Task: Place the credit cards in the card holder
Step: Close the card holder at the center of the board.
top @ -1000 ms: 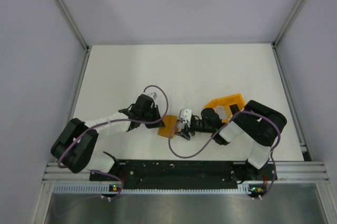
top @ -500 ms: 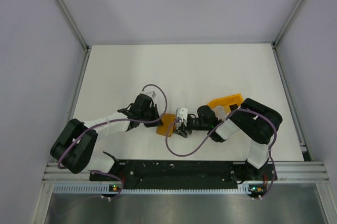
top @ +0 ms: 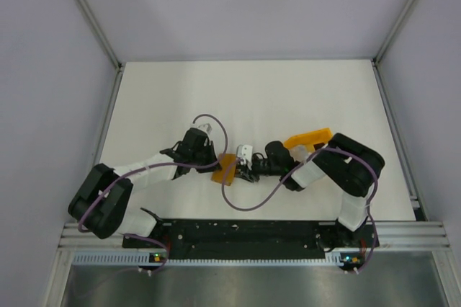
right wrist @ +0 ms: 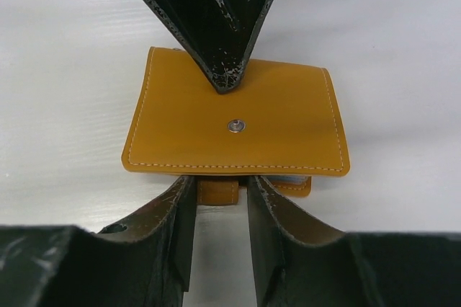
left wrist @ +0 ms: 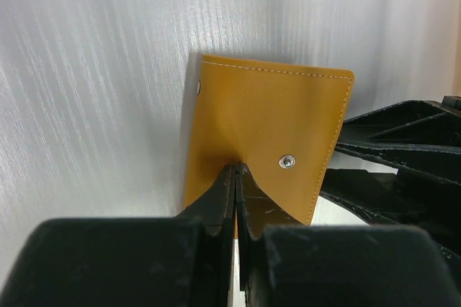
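Note:
The card holder [top: 227, 168], an orange wallet with a metal snap, lies flat on the table between my two grippers. My left gripper [left wrist: 238, 170] is shut on the card holder [left wrist: 266, 119] at its near edge, pressing down on it. In the right wrist view the card holder [right wrist: 238, 123] faces me. My right gripper [right wrist: 220, 186] is open, its fingers close on either side of the small orange strap tab [right wrist: 216, 192]. A thin pale blue card edge [right wrist: 292, 178] peeks from under the flap. The rest of the credit cards is hidden.
An orange plastic stand [top: 308, 138] sits on the white table [top: 252, 98] just behind my right wrist. Purple cables loop beside both arms. Grey walls close in the sides, and a metal rail [top: 252, 231] runs along the near edge.
My right gripper has moved left up to the wallet and its jaws have narrowed around the strap tab. The wallet still lies flat on the table. The left gripper keeps pressing down.

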